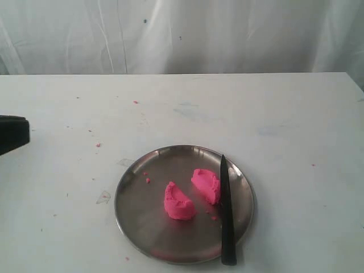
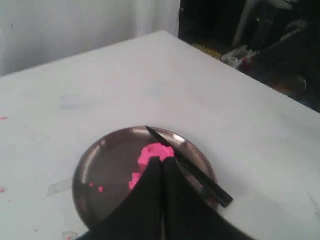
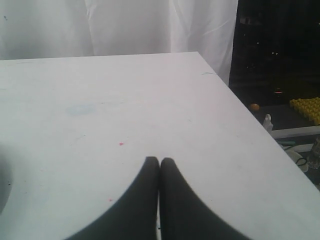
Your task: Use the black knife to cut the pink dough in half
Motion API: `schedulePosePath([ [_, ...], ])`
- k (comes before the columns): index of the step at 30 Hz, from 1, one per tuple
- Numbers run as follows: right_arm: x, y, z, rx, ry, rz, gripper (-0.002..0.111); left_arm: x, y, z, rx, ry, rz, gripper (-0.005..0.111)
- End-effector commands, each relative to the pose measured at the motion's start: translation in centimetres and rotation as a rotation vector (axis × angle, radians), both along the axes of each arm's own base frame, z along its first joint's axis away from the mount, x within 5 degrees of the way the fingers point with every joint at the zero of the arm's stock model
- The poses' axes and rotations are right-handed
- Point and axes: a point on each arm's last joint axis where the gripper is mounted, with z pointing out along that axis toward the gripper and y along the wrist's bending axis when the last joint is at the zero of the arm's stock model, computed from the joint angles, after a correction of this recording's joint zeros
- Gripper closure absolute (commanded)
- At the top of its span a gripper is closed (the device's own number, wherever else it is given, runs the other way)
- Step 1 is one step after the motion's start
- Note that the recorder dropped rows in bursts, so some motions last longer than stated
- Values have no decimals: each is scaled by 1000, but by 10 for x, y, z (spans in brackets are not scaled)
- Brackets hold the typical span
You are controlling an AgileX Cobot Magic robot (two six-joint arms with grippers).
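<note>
The pink dough lies in two half-round pieces on the steel plate (image 1: 133, 199): one piece (image 1: 178, 201) nearer the front, the other (image 1: 206, 185) beside the knife. The black knife (image 1: 227, 210) rests on the plate's right side, tip pointing away, handle over the front rim. In the left wrist view the dough (image 2: 156, 151) and knife (image 2: 192, 167) show beyond my left gripper (image 2: 162, 162), which is shut and empty. A dark part of the left arm (image 1: 12, 133) shows at the exterior view's left edge. My right gripper (image 3: 159, 162) is shut, holding nothing, over bare table.
Tiny pink crumbs (image 1: 147, 180) lie on the plate and on the white table (image 1: 273, 125). A white curtain (image 1: 182, 34) hangs behind. In the right wrist view the table's edge (image 3: 235, 95) drops off to a dark area with clutter.
</note>
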Motion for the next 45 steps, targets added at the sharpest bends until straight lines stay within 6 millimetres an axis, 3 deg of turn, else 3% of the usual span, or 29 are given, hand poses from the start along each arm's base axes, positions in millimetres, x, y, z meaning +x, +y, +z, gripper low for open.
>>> schedulePosePath([
  [1, 0, -1, 0, -9, -8, -9, 108, -5, 16, -21, -57, -117, 152, 107],
  [5, 0, -1, 0, -9, -8, -9, 108, -11, 30, -60, -185, -122, 289, 107],
  [10, 0, -1, 0, -9, -8, -9, 108, -19, 36, -104, -143, -84, 306, 107],
  [19, 0, -1, 0, -9, -8, -9, 108, -30, 42, -151, -111, -3, 360, 107],
  [45, 0, -1, 0, -9, -8, -9, 108, -33, 47, -153, -77, -19, 412, 107],
])
